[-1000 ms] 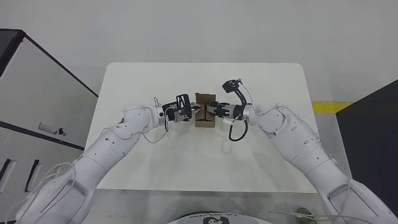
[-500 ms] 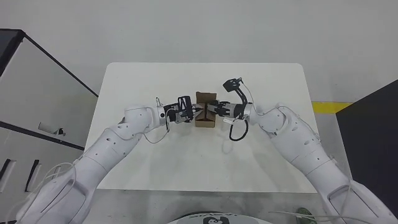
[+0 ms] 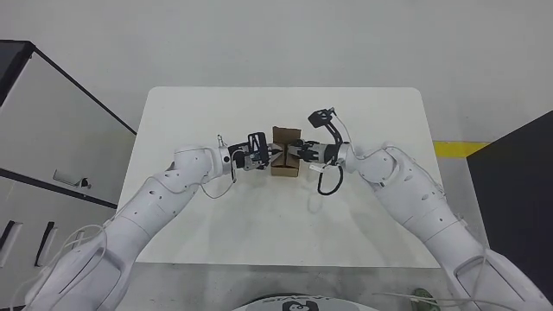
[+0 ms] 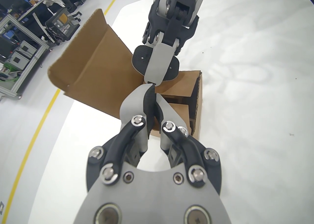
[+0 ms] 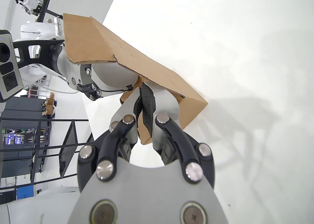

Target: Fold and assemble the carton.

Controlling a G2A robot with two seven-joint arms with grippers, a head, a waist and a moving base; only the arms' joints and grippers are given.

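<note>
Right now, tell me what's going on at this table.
A small brown cardboard carton stands on the white table between both arms. The right gripper is shut on a side flap; the left gripper is shut at the opposite side, tips nearly meeting. The large lid flap stands open.

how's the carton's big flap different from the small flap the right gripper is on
The big flap is far larger than the small flap. The big flap stands raised with nothing holding it, while the small flap is pinched in the right gripper's shut jaws. Both are plain brown cardboard, parts of one carton.
</note>
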